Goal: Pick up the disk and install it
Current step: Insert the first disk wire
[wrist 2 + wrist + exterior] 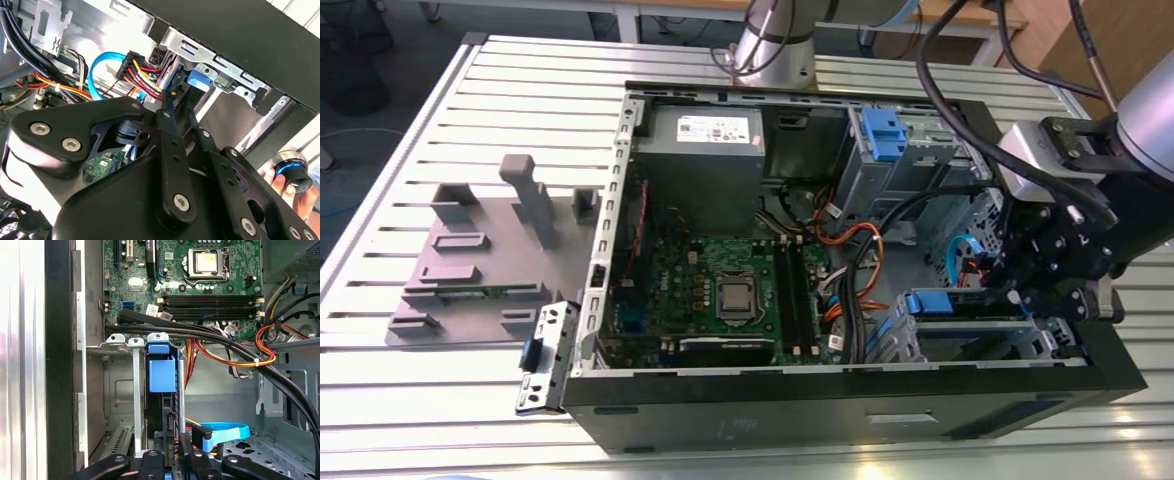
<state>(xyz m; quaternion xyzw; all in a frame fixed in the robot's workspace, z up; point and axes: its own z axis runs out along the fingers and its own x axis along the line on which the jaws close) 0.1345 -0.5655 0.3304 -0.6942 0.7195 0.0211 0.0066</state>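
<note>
Disk [162, 375]: on edge in metal drive cage [134, 390] of open computer case [854, 405], at exterior view's right; blue rail between cage guides, apparently partway into slot. Gripper [172, 442]: part open at disk's near edge, likely about to clamp it.

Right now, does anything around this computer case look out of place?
Nothing looks damaged, and the disk sits straight in its bay. One oddity: a loose metal bracket with a blue part rests on the table against the case's corner, on the exterior view's left. A person's hand holds a blue-ringed device outside the case.
</note>
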